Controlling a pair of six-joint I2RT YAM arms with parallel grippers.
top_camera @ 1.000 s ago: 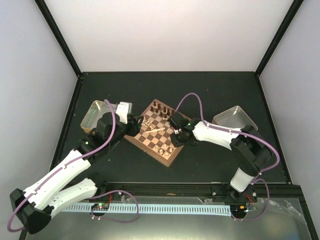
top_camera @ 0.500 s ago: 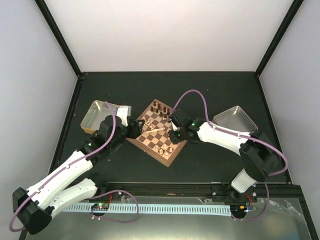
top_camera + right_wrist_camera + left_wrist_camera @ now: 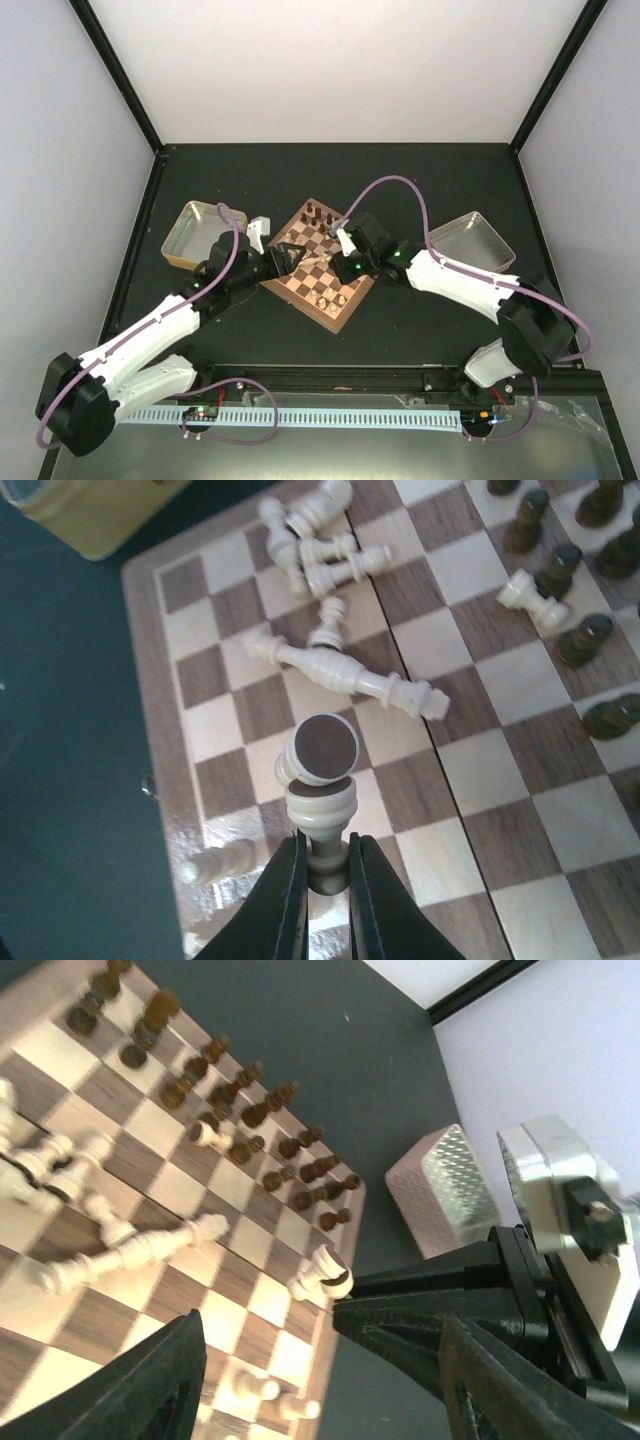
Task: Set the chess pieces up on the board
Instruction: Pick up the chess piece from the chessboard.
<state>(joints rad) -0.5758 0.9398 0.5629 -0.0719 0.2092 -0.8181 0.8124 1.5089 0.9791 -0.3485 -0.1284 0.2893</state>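
The board (image 3: 331, 318) lies cornerwise at mid-table. Dark chess pieces (image 3: 320, 214) stand in rows along its far side. Pale chess pieces lie toppled in the middle, among them a long one (image 3: 345, 670) and a small heap (image 3: 315, 540). My right gripper (image 3: 322, 865) is shut on the stem of a pale piece (image 3: 320, 805), held above the board (image 3: 150, 680), with another pale piece (image 3: 318, 748) joined to it. My left gripper (image 3: 320, 1390) hangs open over the board's left side (image 3: 250, 1295), nothing between its fingers. A pale piece (image 3: 322, 1275) ahead of it is held in my right gripper.
A metal tray (image 3: 195, 232) sits left of the board and another (image 3: 470, 238) sits to its right. The right tray (image 3: 450, 1190) also shows in the left wrist view beyond the board's edge. Pale walls bound the dark table.
My right gripper has shut on a pale piece and shifted toward the board's far side. My left gripper has moved right over the board and opened wider.
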